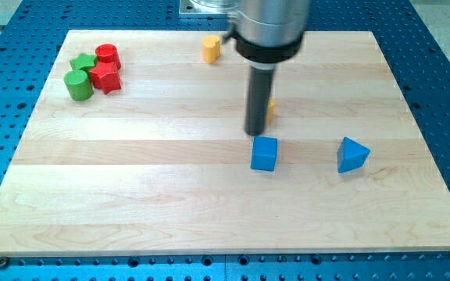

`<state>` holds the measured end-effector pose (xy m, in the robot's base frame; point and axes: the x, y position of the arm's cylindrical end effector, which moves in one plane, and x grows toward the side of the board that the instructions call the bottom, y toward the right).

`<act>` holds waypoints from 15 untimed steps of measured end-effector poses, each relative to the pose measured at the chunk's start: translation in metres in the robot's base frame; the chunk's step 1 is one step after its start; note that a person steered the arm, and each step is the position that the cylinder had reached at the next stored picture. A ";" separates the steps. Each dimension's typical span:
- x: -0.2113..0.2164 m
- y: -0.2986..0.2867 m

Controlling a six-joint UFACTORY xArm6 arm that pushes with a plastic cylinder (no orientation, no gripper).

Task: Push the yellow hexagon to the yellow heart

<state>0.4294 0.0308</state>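
one wooden board (209, 218) carries all; my tip (255, 133), bare and holding nothing, stands just behind the blue cube (264, 154), hiding most of a yellow block (271, 108); another yellow block (211, 48) sits far above-left

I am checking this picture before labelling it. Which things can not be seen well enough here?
1. Camera view: a yellow block shows only as a sliver behind the rod; its shape cannot be told.
2. Camera view: my tip is just behind the blue cube; whether they touch is unclear.
3. Camera view: the arm's upper part is cut off by the view's top edge.
4. Camera view: the other yellow block is too small to confirm its shape.
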 end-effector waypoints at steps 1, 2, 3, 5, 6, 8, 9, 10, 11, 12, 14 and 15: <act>-0.001 0.015; -0.016 0.001; -0.055 -0.033; -0.018 -0.008; -0.022 0.049; -0.076 0.111; -0.113 -0.030; -0.083 0.064; -0.042 0.036; -0.079 -0.054; -0.059 -0.117; -0.097 -0.117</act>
<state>0.3320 -0.0863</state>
